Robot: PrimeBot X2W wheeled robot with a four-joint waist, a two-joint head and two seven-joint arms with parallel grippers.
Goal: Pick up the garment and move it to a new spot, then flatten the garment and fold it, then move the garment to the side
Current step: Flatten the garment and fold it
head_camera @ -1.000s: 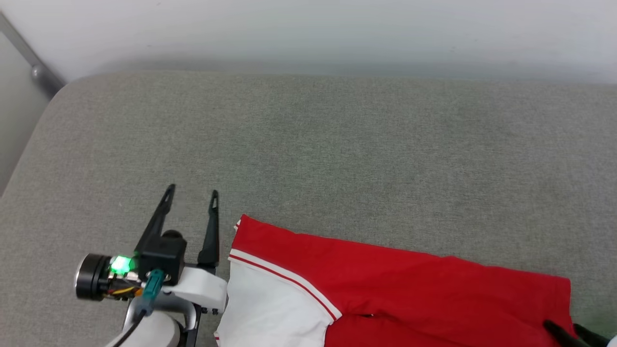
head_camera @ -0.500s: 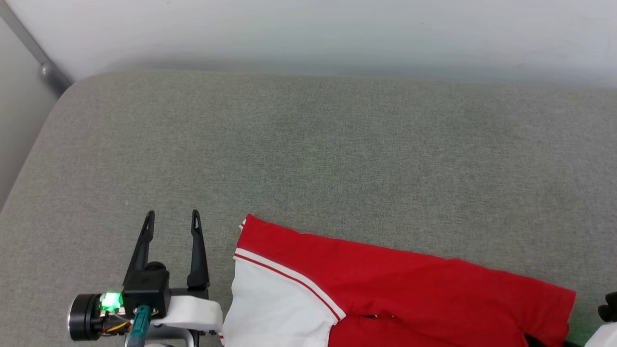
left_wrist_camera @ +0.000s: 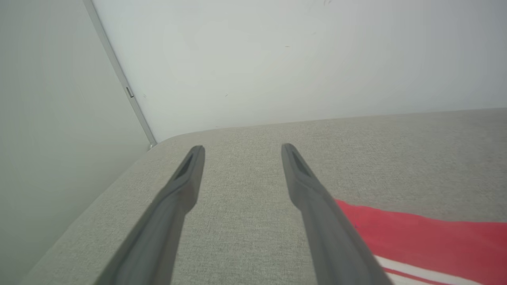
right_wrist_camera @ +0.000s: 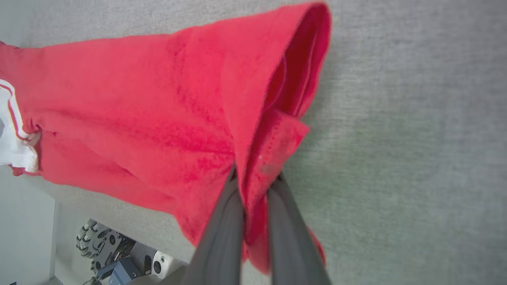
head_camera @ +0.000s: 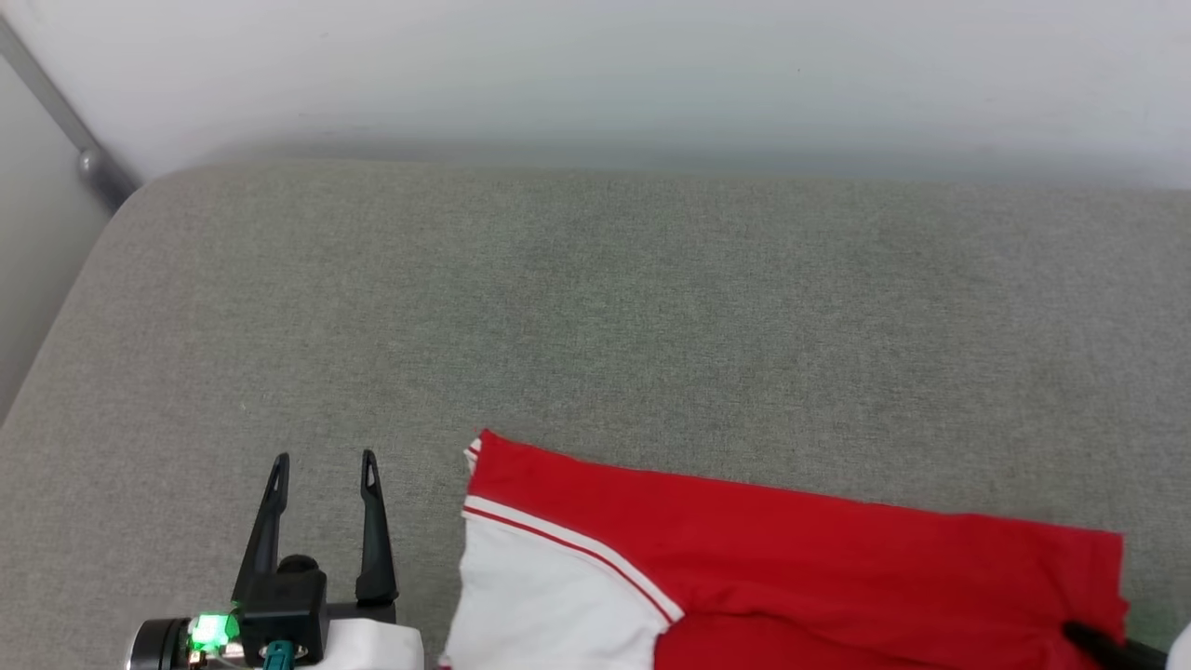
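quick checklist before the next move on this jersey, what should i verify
1. Right end effector shut on the garment: ok, red hem pinched in it.
2. Left end effector open, holding nothing: ok, left of the garment and apart from it.
3. Garment lying flat: not ok, the hem by the grip is raised and gapes open.
4. Grey cushion has room beyond the garment: ok.
5. Garment's near edge fully on the cushion: cannot tell, cut off at the head view's bottom.
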